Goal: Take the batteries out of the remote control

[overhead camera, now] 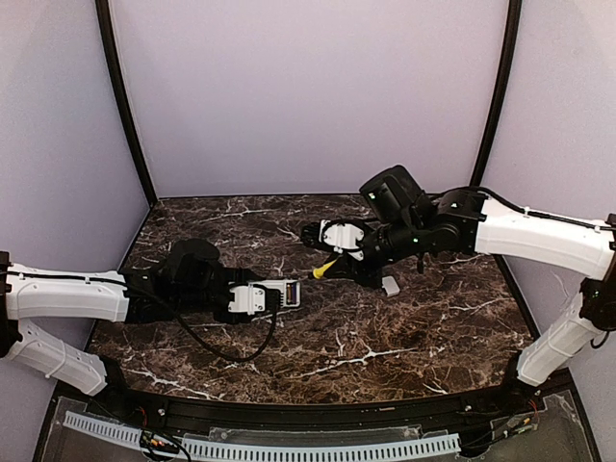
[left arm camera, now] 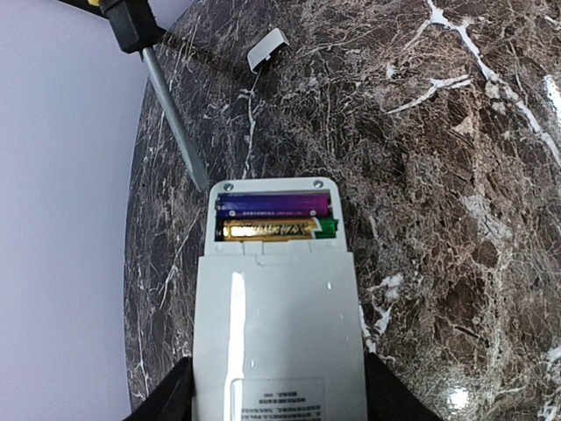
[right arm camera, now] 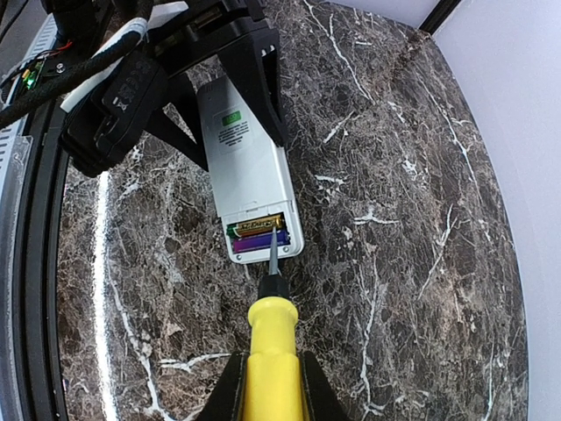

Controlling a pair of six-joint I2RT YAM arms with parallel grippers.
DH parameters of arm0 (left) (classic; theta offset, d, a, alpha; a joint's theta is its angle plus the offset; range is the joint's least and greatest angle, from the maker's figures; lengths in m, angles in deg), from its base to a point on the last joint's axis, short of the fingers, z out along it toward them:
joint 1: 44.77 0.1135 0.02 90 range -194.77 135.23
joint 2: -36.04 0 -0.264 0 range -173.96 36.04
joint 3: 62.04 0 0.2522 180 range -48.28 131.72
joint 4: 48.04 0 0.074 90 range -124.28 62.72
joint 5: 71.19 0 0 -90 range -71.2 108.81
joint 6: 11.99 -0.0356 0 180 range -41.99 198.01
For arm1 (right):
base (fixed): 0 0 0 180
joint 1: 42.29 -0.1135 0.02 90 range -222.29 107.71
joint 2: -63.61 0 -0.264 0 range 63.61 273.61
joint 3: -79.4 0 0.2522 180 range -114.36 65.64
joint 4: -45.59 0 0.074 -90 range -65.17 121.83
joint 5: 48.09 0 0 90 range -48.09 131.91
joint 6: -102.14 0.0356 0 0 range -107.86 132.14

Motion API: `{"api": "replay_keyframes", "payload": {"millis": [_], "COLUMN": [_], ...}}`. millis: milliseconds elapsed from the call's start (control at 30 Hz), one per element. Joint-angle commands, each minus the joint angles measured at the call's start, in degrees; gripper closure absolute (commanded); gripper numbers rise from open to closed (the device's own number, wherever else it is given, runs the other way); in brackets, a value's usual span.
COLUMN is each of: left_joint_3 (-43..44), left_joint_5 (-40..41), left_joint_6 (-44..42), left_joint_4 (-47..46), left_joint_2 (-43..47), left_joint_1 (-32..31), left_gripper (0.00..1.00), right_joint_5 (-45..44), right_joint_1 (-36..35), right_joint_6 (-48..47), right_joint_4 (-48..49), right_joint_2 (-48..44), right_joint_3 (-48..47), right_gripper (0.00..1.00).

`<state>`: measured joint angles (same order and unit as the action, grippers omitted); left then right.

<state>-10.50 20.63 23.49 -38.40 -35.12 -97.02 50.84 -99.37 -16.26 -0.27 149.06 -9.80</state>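
The white remote control lies back side up with its battery compartment open. Two batteries sit side by side in it, a purple one and a gold one. My left gripper is shut on the remote's body, one finger on each long side; it also shows in the top view. My right gripper is shut on a yellow-handled screwdriver. Its metal tip is at the remote's open end by the purple battery. I cannot tell whether it touches.
The small white battery cover lies on the dark marble table right of the remote, under my right arm; it also shows in the left wrist view. Pale walls enclose the table on three sides.
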Motion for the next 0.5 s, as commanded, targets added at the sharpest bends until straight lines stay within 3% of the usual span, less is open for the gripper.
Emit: {"api": "replay_keyframes", "payload": {"millis": [0,467], "left_joint_3": [0.8,-0.6], "left_joint_5": [0.5,-0.1], "left_joint_6": [2.8,0.7], "left_joint_4": [-0.6,-2.0], "left_joint_2": [1.4,2.7], "left_joint_1": [-0.3,-0.4], "left_gripper": [1.0,1.0], "right_joint_5": [-0.1,-1.1], "right_joint_1": [-0.7,-0.8], "right_joint_6": [0.7,1.4], "right_joint_4": [2.5,3.0], "right_joint_2": [0.8,0.2], "right_joint_3": [-1.1,-0.4], "right_gripper": [1.0,1.0]}}
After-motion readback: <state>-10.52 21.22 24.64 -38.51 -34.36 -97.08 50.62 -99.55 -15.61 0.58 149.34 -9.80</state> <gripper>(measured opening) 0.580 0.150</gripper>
